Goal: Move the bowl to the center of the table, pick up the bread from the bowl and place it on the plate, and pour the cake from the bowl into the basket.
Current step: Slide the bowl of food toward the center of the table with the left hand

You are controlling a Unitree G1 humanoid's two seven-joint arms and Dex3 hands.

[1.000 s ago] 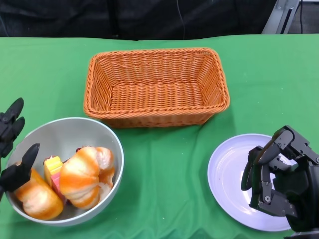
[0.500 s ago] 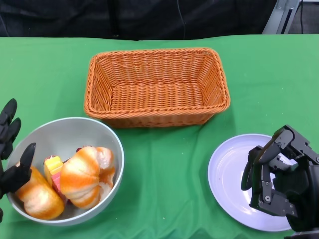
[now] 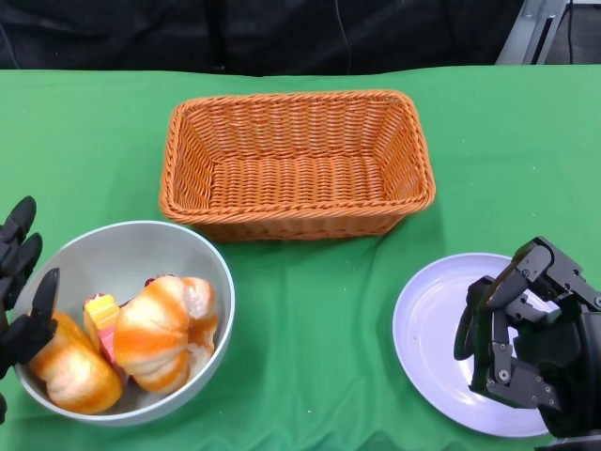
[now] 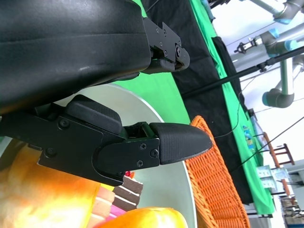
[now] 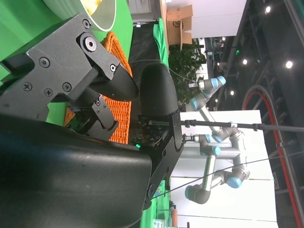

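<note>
The grey bowl (image 3: pixel 214 268) sits at the near left and holds two orange breads (image 3: pixel 155 334) (image 3: pixel 70 371) with a yellow and pink cake slice (image 3: pixel 100 315) between them. My left hand (image 3: pixel 21 291) is at the bowl's left rim, fingers apart: the thumb reaches over the rim above the left bread, and the other fingers stay outside. The left wrist view shows the bowl (image 4: pixel 161 175), bread (image 4: pixel 42 194) and cake (image 4: pixel 118 194) just past the fingers (image 4: pixel 180 142). My right hand (image 3: pixel 526 329), fingers curled in and empty, hangs over the white plate (image 3: pixel 427 319).
An orange wicker basket (image 3: pixel 296 160), empty, stands at the middle back of the green table (image 3: pixel 310 310). Bare green cloth lies between the bowl and the plate. The table's far edge meets a dark backdrop.
My left hand has drawn slightly left and down along the bowl's rim, and its thumb has turned more upright. The bowl, its contents and the right hand have not moved.
</note>
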